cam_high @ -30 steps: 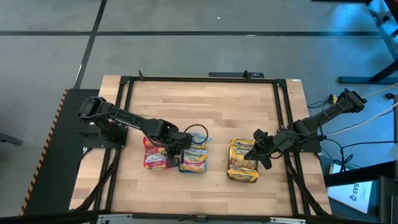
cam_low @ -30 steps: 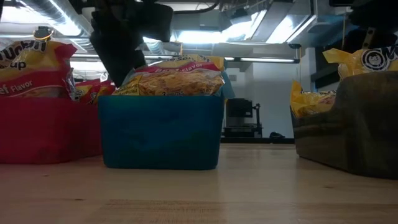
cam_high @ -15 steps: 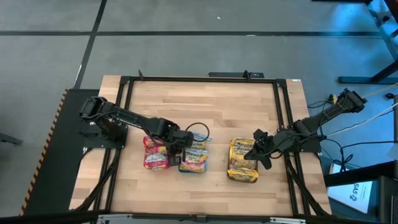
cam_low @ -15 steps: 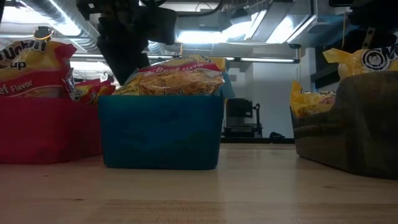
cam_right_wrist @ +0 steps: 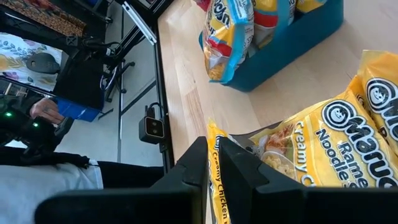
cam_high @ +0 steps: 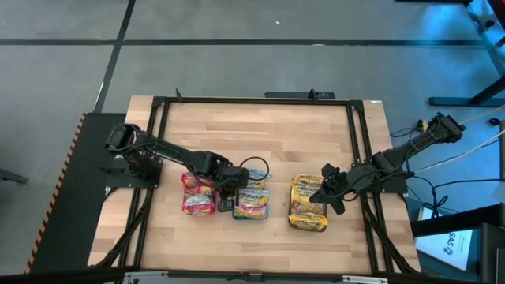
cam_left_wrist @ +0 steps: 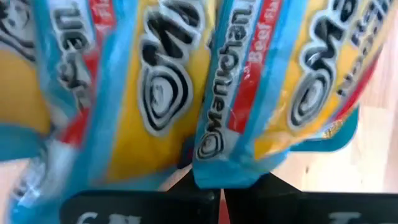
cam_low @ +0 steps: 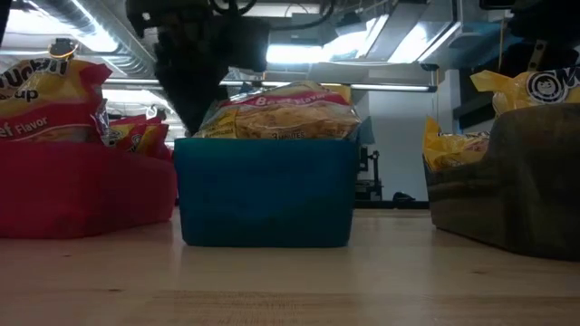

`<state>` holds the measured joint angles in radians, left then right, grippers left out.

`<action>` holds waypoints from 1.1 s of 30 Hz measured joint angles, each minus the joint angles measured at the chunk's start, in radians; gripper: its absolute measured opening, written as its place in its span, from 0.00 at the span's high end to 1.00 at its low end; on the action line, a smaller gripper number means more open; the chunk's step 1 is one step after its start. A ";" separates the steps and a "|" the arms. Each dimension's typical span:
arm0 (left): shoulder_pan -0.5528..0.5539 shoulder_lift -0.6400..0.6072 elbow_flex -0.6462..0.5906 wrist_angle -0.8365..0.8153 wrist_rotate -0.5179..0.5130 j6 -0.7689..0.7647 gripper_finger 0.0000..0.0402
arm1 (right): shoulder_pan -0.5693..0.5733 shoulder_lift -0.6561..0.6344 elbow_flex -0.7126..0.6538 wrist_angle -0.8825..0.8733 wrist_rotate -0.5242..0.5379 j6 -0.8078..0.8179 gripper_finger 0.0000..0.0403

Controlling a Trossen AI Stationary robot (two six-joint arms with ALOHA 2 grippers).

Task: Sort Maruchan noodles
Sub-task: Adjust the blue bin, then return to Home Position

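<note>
Sorting is nearly finished: the crinkly plastic Maruchan noodles are sitting by colour in three bins on the wooden table (cam_high: 260, 134). Red packets (cam_high: 195, 195) are filling the red tray (cam_low: 82, 186), blue-edged packets (cam_high: 251, 199) the teal tray (cam_low: 263, 195), and yellow packets (cam_high: 308, 203) the dark grey tray (cam_low: 521, 181).

The left gripper (cam_high: 224, 200) is sitting low between the red and teal trays, its fingers pressed together on nothing visible, right against the blue-edged packets. The right gripper (cam_high: 329, 193) is holding still, closed and empty, above the grey tray.

To do this well, the right arm should be staying still, while the left is lifting straight up so it is not dragging the teal tray.
</note>
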<state>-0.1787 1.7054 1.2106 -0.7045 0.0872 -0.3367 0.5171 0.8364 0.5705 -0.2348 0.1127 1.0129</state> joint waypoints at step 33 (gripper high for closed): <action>-0.068 -0.361 0.204 -0.502 -0.127 0.115 0.99 | 0.000 0.000 0.000 -0.001 -0.003 -0.042 0.90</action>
<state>-0.2468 1.3444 1.4147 -1.2066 -0.0400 -0.2213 0.5169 0.8364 0.5705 -0.2355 0.1100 0.9710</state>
